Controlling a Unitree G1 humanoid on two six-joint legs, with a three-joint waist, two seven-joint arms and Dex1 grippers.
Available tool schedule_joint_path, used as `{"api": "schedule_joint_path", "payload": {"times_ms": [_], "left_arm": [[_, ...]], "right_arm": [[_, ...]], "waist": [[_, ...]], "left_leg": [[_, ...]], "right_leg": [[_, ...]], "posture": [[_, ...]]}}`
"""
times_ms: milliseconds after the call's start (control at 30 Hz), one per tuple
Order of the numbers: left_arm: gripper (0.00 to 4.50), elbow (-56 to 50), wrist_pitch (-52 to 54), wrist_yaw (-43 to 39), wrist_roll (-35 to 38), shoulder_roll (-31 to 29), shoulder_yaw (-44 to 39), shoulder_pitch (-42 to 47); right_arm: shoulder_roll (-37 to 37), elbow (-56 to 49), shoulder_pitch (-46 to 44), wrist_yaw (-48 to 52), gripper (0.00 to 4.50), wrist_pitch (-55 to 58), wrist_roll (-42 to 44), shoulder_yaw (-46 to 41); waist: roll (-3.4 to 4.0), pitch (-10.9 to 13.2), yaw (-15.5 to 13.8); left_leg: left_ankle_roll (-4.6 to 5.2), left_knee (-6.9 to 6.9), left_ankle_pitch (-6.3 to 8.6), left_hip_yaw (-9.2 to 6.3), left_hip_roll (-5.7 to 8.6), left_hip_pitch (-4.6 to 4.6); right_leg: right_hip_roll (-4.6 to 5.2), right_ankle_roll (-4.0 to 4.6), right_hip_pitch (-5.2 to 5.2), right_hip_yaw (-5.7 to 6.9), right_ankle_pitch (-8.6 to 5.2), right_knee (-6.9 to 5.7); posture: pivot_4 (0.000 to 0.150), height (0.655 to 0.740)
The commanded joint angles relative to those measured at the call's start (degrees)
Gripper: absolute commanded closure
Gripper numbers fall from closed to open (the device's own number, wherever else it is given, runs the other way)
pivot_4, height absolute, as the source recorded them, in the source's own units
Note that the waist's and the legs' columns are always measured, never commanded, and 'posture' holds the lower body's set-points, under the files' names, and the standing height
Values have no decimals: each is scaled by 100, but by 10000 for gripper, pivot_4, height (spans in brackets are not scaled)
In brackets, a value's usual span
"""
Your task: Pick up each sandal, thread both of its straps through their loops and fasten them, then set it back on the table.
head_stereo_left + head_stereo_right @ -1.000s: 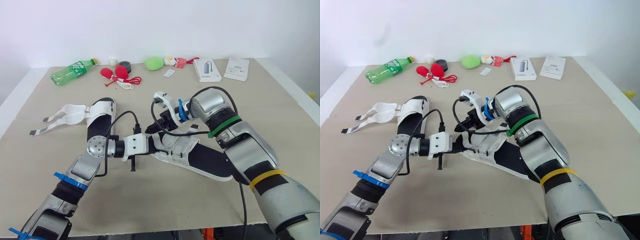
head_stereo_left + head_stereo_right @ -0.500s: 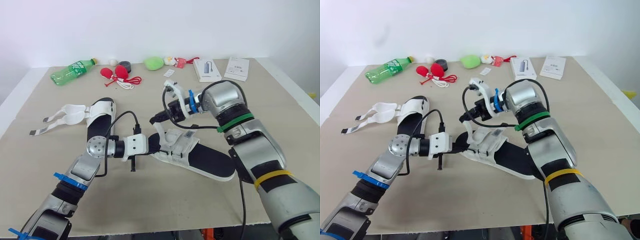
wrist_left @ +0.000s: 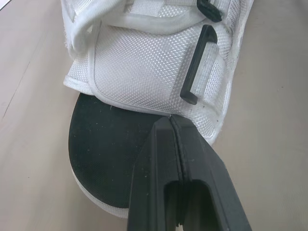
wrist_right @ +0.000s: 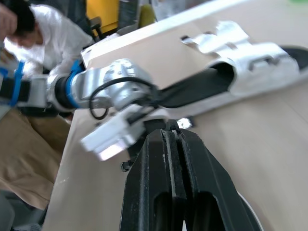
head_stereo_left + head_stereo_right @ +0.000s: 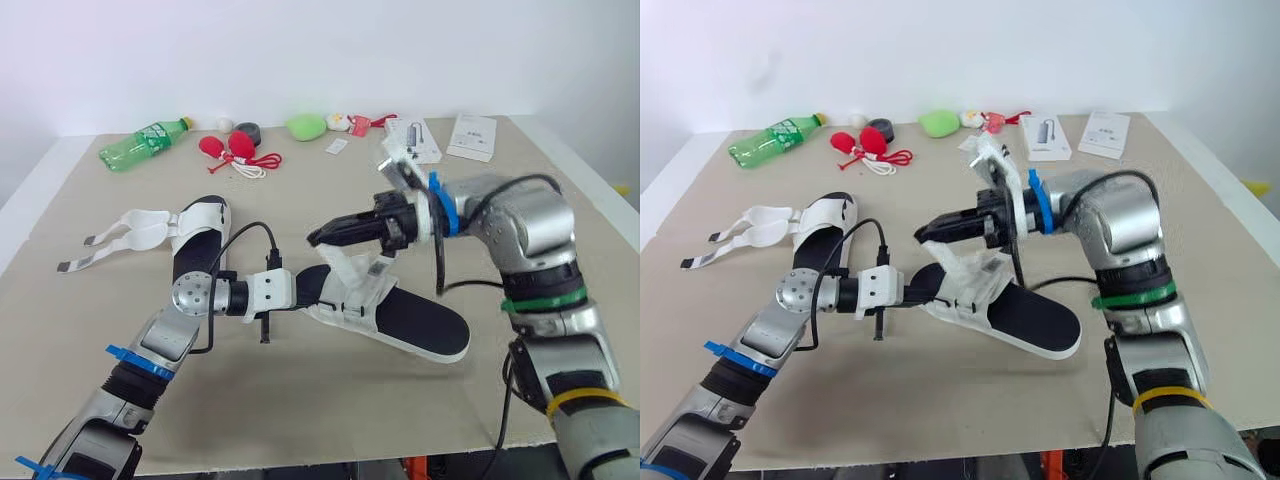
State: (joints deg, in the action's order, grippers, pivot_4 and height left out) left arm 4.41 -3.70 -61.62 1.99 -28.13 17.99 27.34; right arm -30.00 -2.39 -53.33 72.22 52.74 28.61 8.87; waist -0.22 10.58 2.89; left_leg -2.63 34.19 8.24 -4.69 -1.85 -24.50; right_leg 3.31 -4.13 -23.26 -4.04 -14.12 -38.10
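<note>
Near sandal (image 5: 385,305) on the table (image 5: 300,400), just below the right gripper (image 5: 322,236), toe end touching the left gripper (image 5: 303,291). Both grippers pinched closed, the right one on a white strap of the near sandal. That strap is still unfastened, so I judge the task not yet half done. Second sandal (image 5: 198,240), beyond the left gripper, has its straps (image 5: 140,225) splayed loose. Left wrist view adds the black loops (image 3: 198,65); right wrist view adds a person (image 4: 45,26) past the table.

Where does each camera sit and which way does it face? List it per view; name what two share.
Eye views: on the head, facing forward and down over the table; both arms show, left gripper and right gripper by the near sandal.
Left wrist view: along its shut fingers onto that sandal's white upper.
Right wrist view: along its shut fingers toward the left arm, the unfastened sandal and a person.
Shared: left wrist and eye views show the near sandal.
</note>
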Motion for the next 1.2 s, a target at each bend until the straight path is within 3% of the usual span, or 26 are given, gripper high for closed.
{"api": "schedule_joint_path", "payload": {"times_ms": [33, 167, 400, 600, 933, 1100, 1200], "left_arm": [[45000, 232, 67, -137, -165, -13, 264, -56], [45000, 278, 39, -152, -162, 8, 281, -14], [45000, 297, 23, -136, -158, -17, 284, -16], [45000, 328, 13, -145, -144, -19, 280, -12], [45000, 352, 1, -136, -143, -4, 301, 3], [45000, 384, -21, -149, -151, -18, 303, 13], [45000, 396, -26, -154, -151, -14, 306, 26]], "right_arm": [[380, -867, 295, -645, 44274, -696, -98, -34], [339, -1344, 757, -453, 44274, -2197, -686, 466], [67, -1554, 1207, 362, 44274, -3858, -716, 632], [-64, -1196, 1173, 555, 44274, -4125, -662, 512], [-534, -1602, 1517, 1065, 44274, -3952, -624, 913], [-606, -1677, 1501, 1085, 29859, -3821, -528, 935], [-753, -1725, 1471, 1192, 17369, -3660, -382, 839]], "waist": [[-2, -1, 1], [-13, 1, -9], [-36, -11, -14], [-39, -10, -14], [-44, -8, -17], [-50, -5, -17], [-51, -4, -18]], "left_leg": [[0, 1, 0, 0, 0, 1], [-13, 8, -8, 0, 1, -3], [-22, 11, -2, 1, 0, -2], [-23, 11, -3, 1, 0, 6], [-24, 10, -3, 1, 0, 5], [-25, 11, -3, 2, 0, 5], [-25, 11, -3, 2, 0, 5]], "right_leg": [[0, 0, 0, 0, 1, 0], [0, -5, 1, -1, 7, 1], [0, -5, 6, -2, 4, 5], [0, 20, 12, -3, -6, 5], [1, 23, 12, -3, -11, 5], [1, 23, 12, -3, -10, 5], [1, 24, 12, -3, -10, 6]], "posture": [[1500, 7400], [1500, 7400], [1500, 7400], [1500, 7400], [1500, 7400], [1500, 7400], [1500, 7400]]}}
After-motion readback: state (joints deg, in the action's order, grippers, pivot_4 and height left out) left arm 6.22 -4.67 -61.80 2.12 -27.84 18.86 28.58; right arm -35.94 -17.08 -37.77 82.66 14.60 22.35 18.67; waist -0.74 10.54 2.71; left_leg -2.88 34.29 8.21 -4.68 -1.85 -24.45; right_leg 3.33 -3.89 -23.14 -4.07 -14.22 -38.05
